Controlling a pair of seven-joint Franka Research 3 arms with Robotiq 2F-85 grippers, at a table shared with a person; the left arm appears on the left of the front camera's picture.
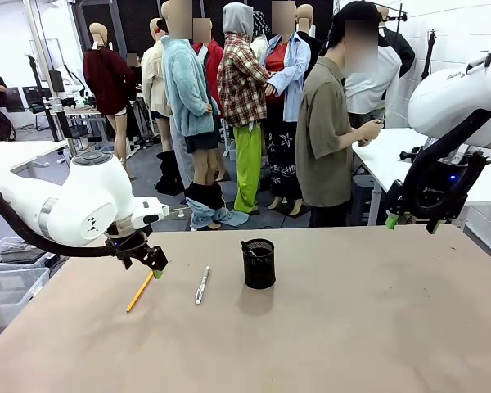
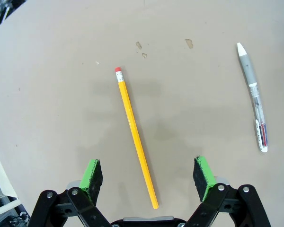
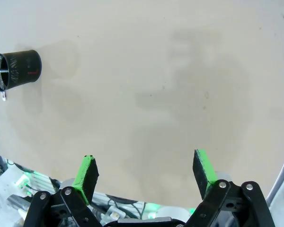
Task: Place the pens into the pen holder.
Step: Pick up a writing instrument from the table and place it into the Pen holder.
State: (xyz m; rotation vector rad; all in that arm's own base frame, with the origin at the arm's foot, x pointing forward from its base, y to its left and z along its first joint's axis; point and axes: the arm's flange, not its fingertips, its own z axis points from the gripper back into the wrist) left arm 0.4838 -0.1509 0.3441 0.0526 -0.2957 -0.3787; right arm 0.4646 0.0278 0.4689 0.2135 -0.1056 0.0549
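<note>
My left pincer (image 2: 146, 170) hangs wide apart over the orange pencil (image 2: 132, 127), white pen (image 2: 253, 104) at 2 o'clock (right pincer (image 3: 144, 172) gaping too).

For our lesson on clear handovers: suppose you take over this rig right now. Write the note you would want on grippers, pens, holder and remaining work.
Left gripper open, low over the orange-yellow pencil, not gripping it.
Right gripper open, raised above the table, right side, holding nothing.
The white pen lies flat between pencil and pen holder.
Done: one dark pen in the holder.
Left: pencil and white pen.
</note>
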